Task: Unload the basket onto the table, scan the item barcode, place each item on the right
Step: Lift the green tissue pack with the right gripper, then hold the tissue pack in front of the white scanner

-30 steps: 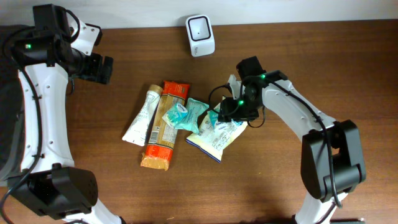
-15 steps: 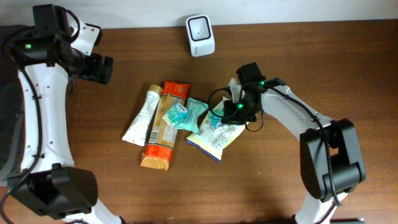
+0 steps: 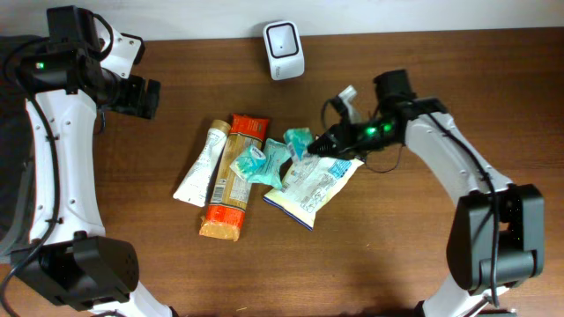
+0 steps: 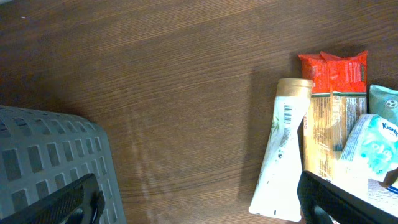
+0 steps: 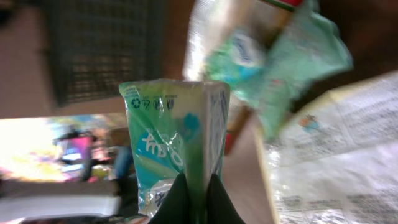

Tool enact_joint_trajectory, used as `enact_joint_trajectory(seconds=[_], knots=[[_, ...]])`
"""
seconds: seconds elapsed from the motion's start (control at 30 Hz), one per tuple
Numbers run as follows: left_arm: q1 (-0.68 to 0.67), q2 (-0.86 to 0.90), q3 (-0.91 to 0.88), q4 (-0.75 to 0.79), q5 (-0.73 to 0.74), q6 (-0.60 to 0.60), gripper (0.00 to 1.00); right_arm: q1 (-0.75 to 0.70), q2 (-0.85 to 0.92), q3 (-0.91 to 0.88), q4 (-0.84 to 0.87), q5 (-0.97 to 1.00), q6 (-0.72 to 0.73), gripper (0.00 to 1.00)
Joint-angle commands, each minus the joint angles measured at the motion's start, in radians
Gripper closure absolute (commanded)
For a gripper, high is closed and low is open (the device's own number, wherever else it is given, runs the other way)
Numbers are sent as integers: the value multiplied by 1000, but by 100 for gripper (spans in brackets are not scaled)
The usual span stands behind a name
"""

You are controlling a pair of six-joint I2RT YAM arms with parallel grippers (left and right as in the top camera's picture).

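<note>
My right gripper [image 3: 315, 148] is shut on a teal tissue packet [image 3: 298, 139] and holds it just above the right side of the pile. In the right wrist view the packet [image 5: 174, 137] stands on edge, pinched at its lower end between the closed fingers of the gripper [image 5: 194, 183]. I cannot make out a barcode on it. The white scanner [image 3: 284, 38] stands at the back edge of the table, apart from the packet. My left gripper [image 3: 141, 97] hovers open and empty at the far left; the left wrist view shows the same gripper [image 4: 199, 208] over the wood between the grey basket and the pile.
On the table lie a white tube [image 3: 201, 163], a long red and orange snack pack [image 3: 249, 125], another teal packet [image 3: 256, 163] and a white-blue bag [image 3: 310, 185]. A grey basket [image 4: 50, 162] stands at the left.
My right gripper has shut on the teal packet and lifted it up off the white-blue bag. The left arm has not moved.
</note>
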Motion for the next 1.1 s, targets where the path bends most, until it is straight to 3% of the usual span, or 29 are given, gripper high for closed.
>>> enact_joint_trajectory(seconds=[0.0,0.03,0.23,0.5,0.6,0.83,0.93,1.0,1.07], knots=[[4,-16,6,1,10,16,1,-60,-21,16,51,-353,-43,96],[4,-16,6,1,10,16,1,-76,-21,16,72,-428,-31,96],[4,-16,6,1,10,16,1,-152,-21,20,84,-428,206,96],[4,-16,6,1,10,16,1,-160,-21,68,131,-404,224,96],[4,-16,6,0,11,16,1,-98,-27,183,91,-136,232,96],[4,-16,6,-2,10,16,1,193,25,822,-450,943,159,96],[4,-16,6,-2,10,16,1,282,58,937,-430,1300,107,96],[4,-16,6,-2,10,16,1,345,102,937,-298,1526,-3,96],[4,-16,6,-2,10,16,1,372,163,937,-179,1632,-116,96]])
